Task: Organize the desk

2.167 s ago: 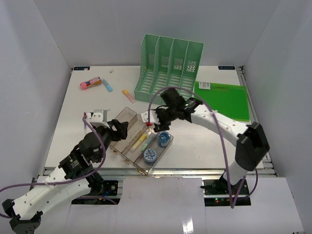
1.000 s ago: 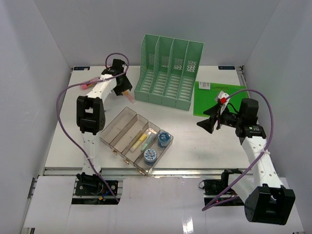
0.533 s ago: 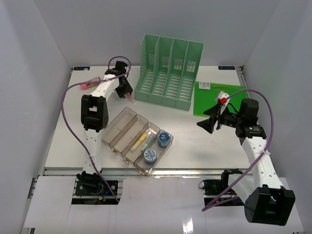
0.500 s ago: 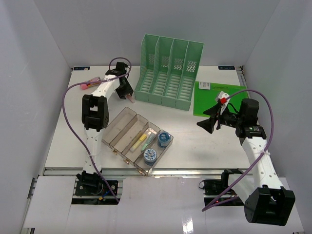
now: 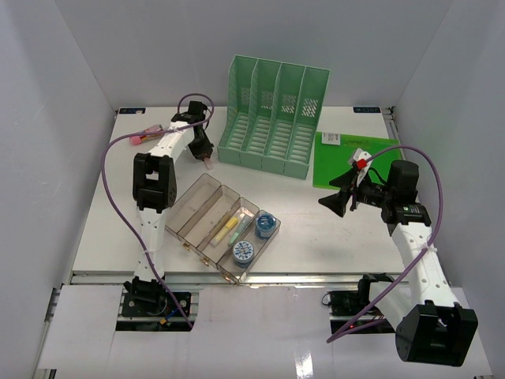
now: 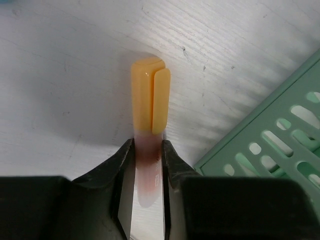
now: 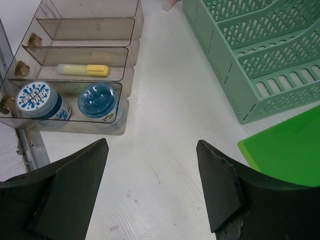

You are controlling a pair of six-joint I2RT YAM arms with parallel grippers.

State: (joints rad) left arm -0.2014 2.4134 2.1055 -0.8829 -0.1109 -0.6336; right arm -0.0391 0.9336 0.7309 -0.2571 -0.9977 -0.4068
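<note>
Desk [image 5: 316,237], long axis left-right

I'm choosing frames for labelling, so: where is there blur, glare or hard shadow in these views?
Left wrist: marker cap sharp, its body soft inside the left end effector; soft shadows on the desk beside the marker. Right wrist: even light, tray crisp. Top external: faint glare on the glossy front panel.
</note>
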